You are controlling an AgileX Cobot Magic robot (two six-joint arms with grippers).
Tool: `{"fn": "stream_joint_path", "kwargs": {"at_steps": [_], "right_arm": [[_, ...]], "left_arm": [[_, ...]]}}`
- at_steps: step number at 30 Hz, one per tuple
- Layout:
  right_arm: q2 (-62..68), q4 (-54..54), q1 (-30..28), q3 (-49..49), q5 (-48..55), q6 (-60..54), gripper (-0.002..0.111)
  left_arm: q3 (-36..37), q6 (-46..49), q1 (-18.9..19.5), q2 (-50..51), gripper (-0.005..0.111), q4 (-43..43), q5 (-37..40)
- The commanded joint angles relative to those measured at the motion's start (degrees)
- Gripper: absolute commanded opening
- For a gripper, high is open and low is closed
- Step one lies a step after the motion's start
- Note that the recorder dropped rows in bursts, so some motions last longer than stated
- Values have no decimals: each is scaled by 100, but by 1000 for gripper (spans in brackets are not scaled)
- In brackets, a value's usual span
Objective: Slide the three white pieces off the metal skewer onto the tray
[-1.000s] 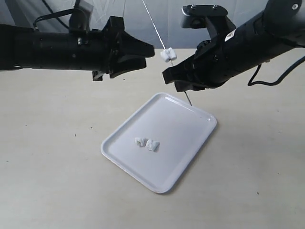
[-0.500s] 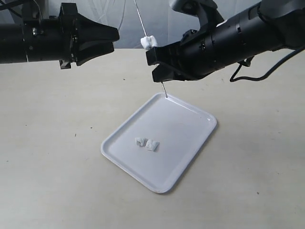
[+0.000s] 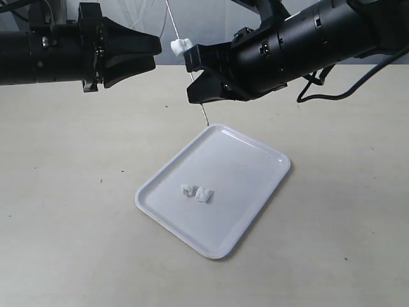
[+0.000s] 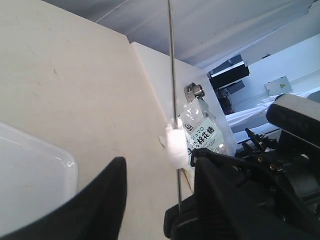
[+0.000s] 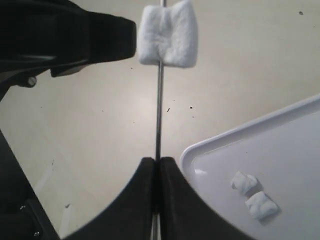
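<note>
The metal skewer point(image 3: 195, 96) stands tilted above the table, left of the tray's far corner. My right gripper point(image 3: 192, 83) is shut on its lower part point(image 5: 159, 162). One white piece point(image 3: 181, 46) point(image 5: 167, 34) sits on the rod above those fingers. My left gripper point(image 3: 153, 54) is open, its tips just left of that piece. The piece point(image 4: 175, 142) lies ahead of the left gripper point(image 4: 160, 157), closer to one finger. Two white pieces point(image 3: 197, 192) lie together on the tray point(image 3: 249, 192), also in the right wrist view point(image 5: 252, 194).
The tray's rim point(image 5: 210, 142) lies just beside and below the right gripper's fingers. A clear plastic bag with printed text point(image 4: 202, 132) lies at the table's far edge behind the skewer. The beige tabletop point(image 3: 70, 192) surrounds the tray.
My right gripper has carried the skewer and its one piece left and up, away from the tray's corner toward the left gripper. The left gripper drew back left a second ago, then held.
</note>
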Motion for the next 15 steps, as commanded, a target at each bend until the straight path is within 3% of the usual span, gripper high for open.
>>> {"fn": "stream_joint_path", "kwargs": {"at_steps": [1,10,15], "right_arm": [[11,60,172,-40,11,-104,-1],[11,160,343,-58,-101,-104,-1],[11,160,343,-71,-127,-104,-1]], "left_arm": [[15,26,-1,-49,42,-90,104],[15,1,-1,-49,41,-90,163],[15,-15,-1,-49,7,-90,243]]}}
